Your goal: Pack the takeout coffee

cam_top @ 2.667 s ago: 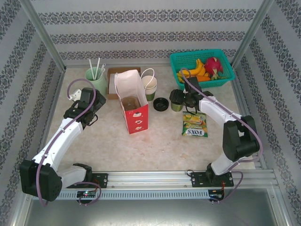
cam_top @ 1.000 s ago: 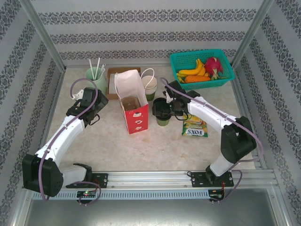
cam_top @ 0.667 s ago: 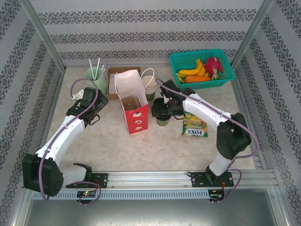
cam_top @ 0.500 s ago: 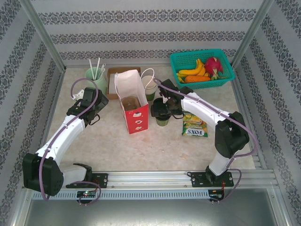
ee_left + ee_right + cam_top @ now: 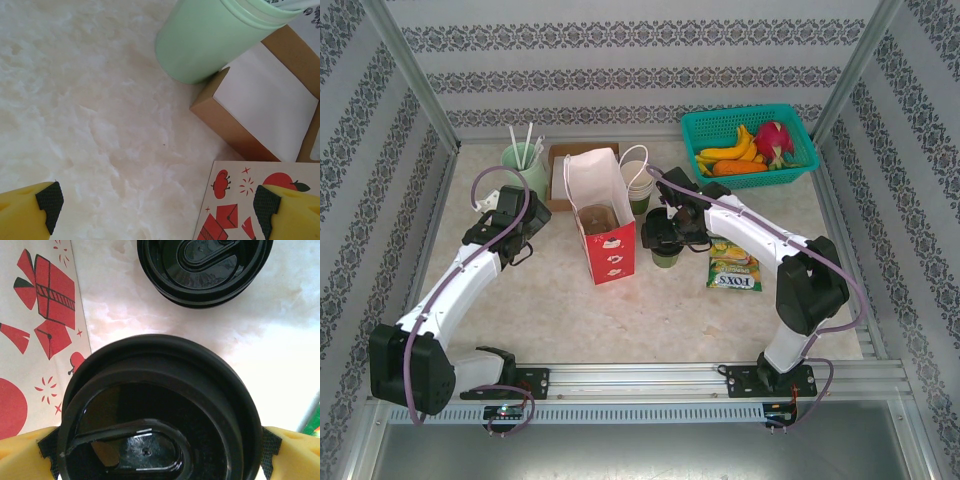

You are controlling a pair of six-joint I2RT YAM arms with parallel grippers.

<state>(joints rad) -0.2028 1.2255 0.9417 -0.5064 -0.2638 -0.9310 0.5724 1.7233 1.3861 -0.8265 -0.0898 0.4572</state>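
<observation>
Leftmost, the left gripper (image 5: 155, 207) hangs spread wide and empty over the table (image 5: 75, 100), with the holder (image 5: 210, 40) at its 1 o'clock and the box (image 5: 265, 110) touching that. Mid-table stands the bag (image 5: 605, 225). At its 3 o'clock, just beside it, the coffee (image 5: 667, 257) is upright, long axis vertical, lidded top facing up. The right gripper (image 5: 157, 450) is open around it, a pad on either side of the rim. A loose lid (image 5: 205, 265) lies at the coffee's 12 o'clock.
</observation>
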